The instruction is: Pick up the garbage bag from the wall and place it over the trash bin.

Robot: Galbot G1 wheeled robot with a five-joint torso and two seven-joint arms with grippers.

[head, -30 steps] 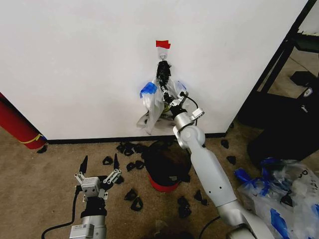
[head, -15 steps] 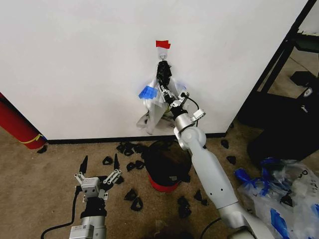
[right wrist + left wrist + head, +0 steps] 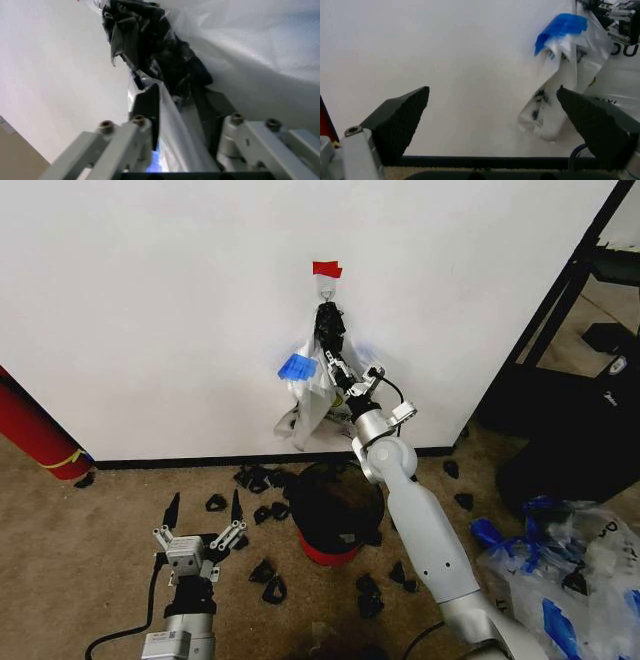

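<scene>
Left pincer [image 3: 204, 521] hovers high over the carpet with its fingers spread wide, well apart from the wall [image 3: 150, 300]. Further right, the garbage bag [image 3: 312, 385] hangs on the wall under the red tape [image 3: 326, 269], above the trash bin [image 3: 332, 520]. The right pincer [image 3: 335, 370] is closing on the garbage bag's gathered plastic.
</scene>
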